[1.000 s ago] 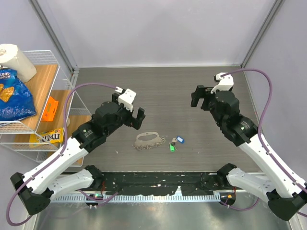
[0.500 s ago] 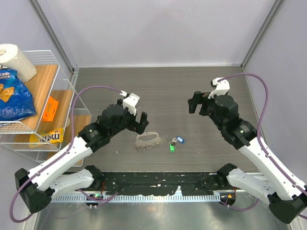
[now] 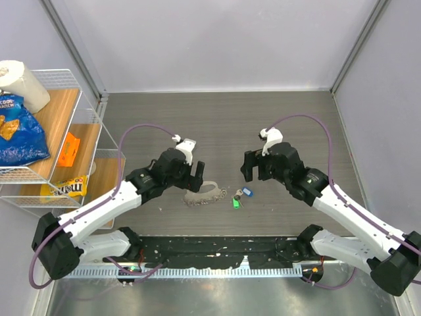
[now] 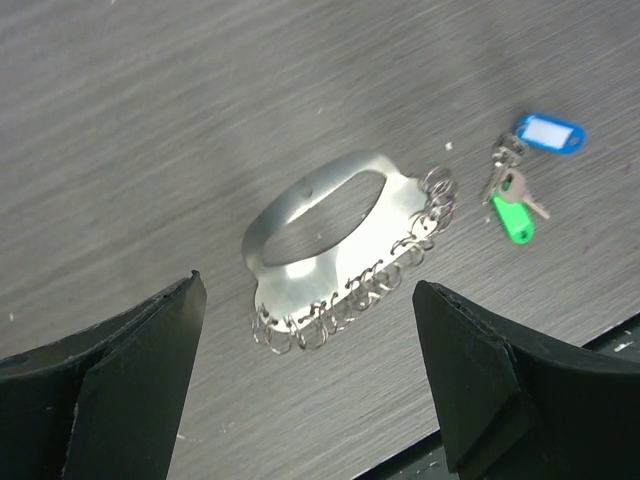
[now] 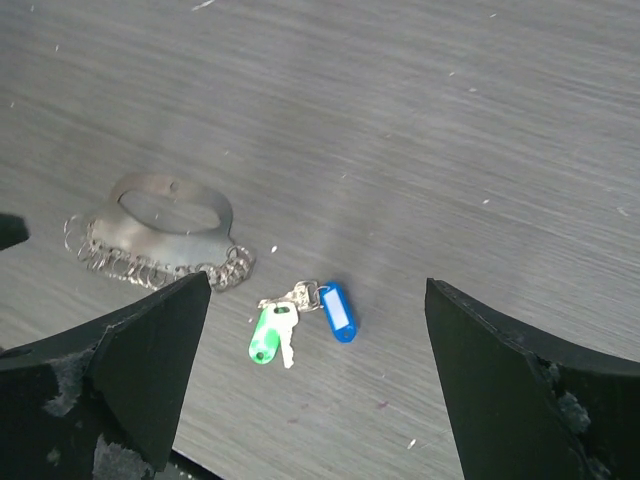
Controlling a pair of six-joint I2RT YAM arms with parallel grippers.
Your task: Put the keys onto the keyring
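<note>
Logged the left pincer (image 3: 189,172) as spread wide and empty, poised well above the keyring (image 4: 372,238). Found the keyring flat on the desk (image 3: 217,125), loop toward the far side, with a row of small wire rings (image 4: 330,318) along the edge nearer the arm bases. Found the keys (image 3: 238,197) just right of it, not touching it, bunched together: green head (image 5: 264,337), blue tag (image 5: 336,312). Logged the right pincer (image 3: 255,172) as fully open too, gripping nothing, poised above the keys. Judged the step as approach before a first grasp; nothing threaded yet. Next, probably: steady the keyring with the left, pinch a key by its plastic head with the right. Calls for a low, fine descent onto thin, flat-lying metal. Noted a dark grey grained desk, pale walls (image 3: 217,46), and at far left a wire rack (image 3: 77,99) with paper roll (image 3: 20,82), blue chip bag (image 3: 18,131), orange packet (image 3: 68,150), yellow sweets bag (image 3: 66,187).
</note>
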